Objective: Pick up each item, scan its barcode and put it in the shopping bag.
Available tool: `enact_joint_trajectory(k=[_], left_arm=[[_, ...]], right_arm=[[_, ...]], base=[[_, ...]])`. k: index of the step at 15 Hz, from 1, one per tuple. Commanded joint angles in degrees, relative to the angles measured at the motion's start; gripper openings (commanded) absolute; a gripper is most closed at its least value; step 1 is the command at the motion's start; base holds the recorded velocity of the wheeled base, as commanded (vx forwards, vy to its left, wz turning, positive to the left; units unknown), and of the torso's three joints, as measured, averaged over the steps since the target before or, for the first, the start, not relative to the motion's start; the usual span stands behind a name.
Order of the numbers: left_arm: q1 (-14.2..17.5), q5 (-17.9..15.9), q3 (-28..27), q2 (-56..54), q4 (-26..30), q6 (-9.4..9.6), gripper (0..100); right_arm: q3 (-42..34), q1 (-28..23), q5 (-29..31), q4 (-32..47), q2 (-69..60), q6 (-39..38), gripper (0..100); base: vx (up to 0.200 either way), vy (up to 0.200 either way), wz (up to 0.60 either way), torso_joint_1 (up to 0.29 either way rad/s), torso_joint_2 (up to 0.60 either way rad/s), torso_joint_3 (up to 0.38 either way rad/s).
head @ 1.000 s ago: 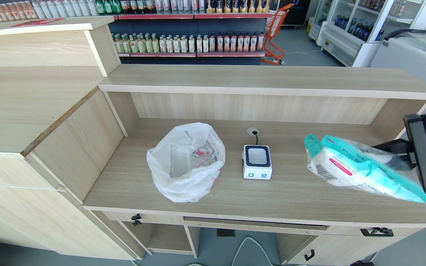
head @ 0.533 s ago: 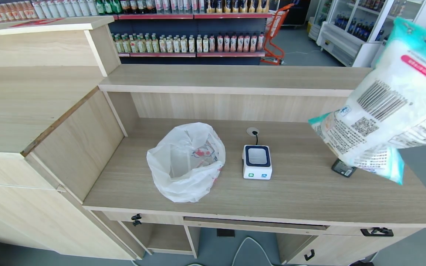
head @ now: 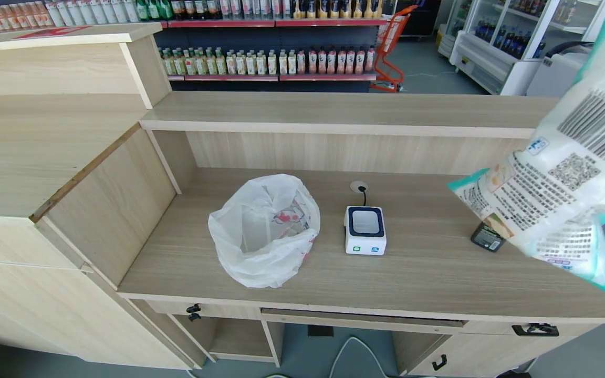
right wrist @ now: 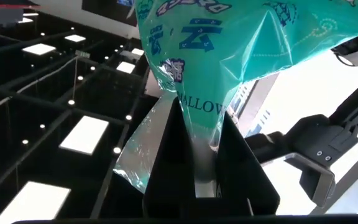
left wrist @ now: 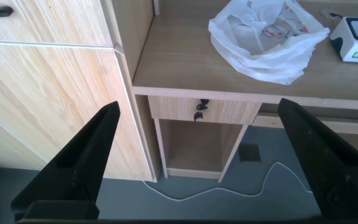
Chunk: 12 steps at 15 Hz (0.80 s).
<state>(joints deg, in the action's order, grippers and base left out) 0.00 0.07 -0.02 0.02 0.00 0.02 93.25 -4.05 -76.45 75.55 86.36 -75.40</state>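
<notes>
A white and teal snack bag [head: 565,173] hangs in the air at the counter's right end, its barcode side facing my head camera. In the right wrist view my right gripper [right wrist: 199,163] is shut on the bag's teal end [right wrist: 229,56]. The white scanner [head: 365,229] sits in the middle of the counter. Left of it stands the open white shopping bag [head: 264,229], also seen from the left wrist as the shopping bag [left wrist: 267,34]. My left gripper [left wrist: 197,162] is open, low in front of the counter's left drawers, with nothing between its fingers.
A small dark item [head: 488,237] lies on the counter [head: 418,273] below the held bag. A raised back shelf [head: 376,113] runs behind, and a tall cabinet [head: 45,147] borders the left. A cable hole [head: 358,186] sits behind the scanner.
The right arm lifted the snack bag off the counter and turned it barcode side up, then shifted it slightly right and lower. This uncovered the small dark item.
</notes>
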Motion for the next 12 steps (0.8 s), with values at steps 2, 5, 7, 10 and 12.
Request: enact_joint_trajectory(k=[2, 5, 7, 10, 12], left_arm=[[0.00, 0.01, 0.02, -0.02, 0.00, -0.02, 100], [0.00, 0.01, 0.02, -0.02, 0.00, -0.02, 100], [0.00, 0.01, 0.02, -0.02, 0.00, -0.02, 100], [0.00, 0.01, 0.02, -0.02, 0.00, 0.06, 100], [0.00, 0.01, -0.06, -0.02, 0.00, -0.02, 100]], right_arm=[[-1.66, 1.23, -0.02, 12.43, 1.71, 13.17, 0], [-4.92, 1.23, -0.11, 14.46, 1.80, 17.57, 0], [-6.59, 3.78, -0.19, 14.46, 1.97, 17.57, 0], [-7.55, 6.68, -1.95, 14.46, 1.80, 17.57, 0], [-8.43, 7.74, -3.80, 14.46, 1.80, 17.57, 0]], base=[[0.000, 0.000, 0.00, 0.000, 0.00, 0.000], [0.000, 0.000, 0.00, 0.000, 0.00, 0.000], [0.000, 0.000, 0.00, 0.000, 0.00, 0.000], [0.000, 0.000, 0.00, 0.000, 0.00, 0.000], [0.000, 0.000, 0.00, 0.000, 0.00, 0.000]])
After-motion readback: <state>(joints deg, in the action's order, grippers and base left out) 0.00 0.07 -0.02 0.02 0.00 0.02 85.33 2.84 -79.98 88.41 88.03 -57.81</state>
